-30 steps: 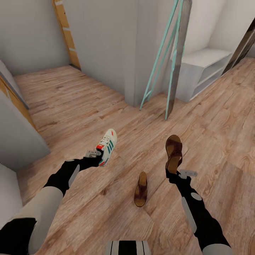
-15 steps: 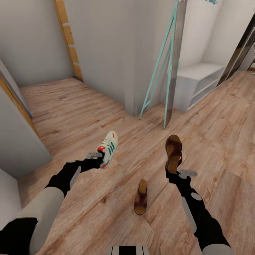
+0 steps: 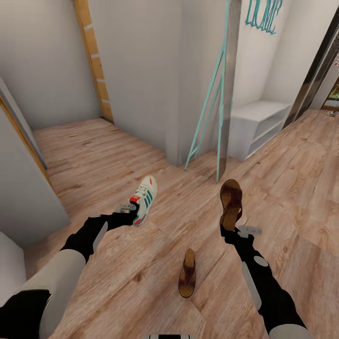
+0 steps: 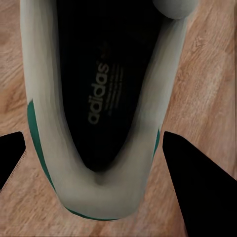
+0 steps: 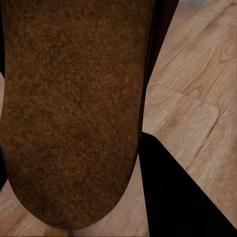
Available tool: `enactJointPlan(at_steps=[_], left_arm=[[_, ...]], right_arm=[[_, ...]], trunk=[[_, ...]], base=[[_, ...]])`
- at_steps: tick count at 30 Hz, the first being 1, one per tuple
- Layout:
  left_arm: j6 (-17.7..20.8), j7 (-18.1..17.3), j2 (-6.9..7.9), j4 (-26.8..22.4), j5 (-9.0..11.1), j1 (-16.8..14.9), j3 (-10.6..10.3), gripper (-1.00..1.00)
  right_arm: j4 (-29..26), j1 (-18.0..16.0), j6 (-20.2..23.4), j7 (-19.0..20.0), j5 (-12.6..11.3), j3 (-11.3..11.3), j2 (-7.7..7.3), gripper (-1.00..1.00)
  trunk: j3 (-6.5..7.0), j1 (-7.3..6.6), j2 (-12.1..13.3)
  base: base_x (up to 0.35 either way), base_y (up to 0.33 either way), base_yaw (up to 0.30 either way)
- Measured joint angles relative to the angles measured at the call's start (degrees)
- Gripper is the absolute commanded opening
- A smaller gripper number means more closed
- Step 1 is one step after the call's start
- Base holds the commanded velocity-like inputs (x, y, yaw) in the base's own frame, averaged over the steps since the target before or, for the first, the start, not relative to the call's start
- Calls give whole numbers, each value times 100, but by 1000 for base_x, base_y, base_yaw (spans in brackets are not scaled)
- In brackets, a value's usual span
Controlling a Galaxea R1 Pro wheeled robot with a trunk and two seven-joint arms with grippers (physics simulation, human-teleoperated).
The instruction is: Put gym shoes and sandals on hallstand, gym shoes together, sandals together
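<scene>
My left gripper is shut on the heel of a cream gym shoe with green stripes, held just above the corridor floor. The left wrist view looks down into that gym shoe, with a dark finger on either side. Over on the other arm, my right gripper is shut on the heel of a dark-brown sandal, lifted toe-forward; its footbed fills the right wrist view. Another brown sandal lies on the floor between my arms. The hallstand is the white shelf bench behind the mirror.
A white wall corner stands ahead, with a teal-framed leaning mirror beside it. A low plain white shelf bench sits behind the mirror under teal HOME lettering. Grey cabinet sides stand at the left.
The head view has shifted, so wall, mirror and bench sit differently and the floor sandal shows lower. Both grippers keep their hold on the shoe and sandal.
</scene>
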Motion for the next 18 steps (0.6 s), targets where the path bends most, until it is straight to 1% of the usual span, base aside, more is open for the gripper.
enactJointPlan(at_steps=[13, 18], left_arm=[[0, 0, -8, 1, 0, 0, -4, -100], [0, 1, -5, 2, -5, 1, -4, -100]], right_arm=[[-3, 0, 2, 0, 0, -1, 0, -100], [-2, 1, 1, 0, 0, -1, 0, -100]], trunk=[[410, -33, 17], [458, -33, 18]], base=[[0, 0, 0], [0, 0, 0]])
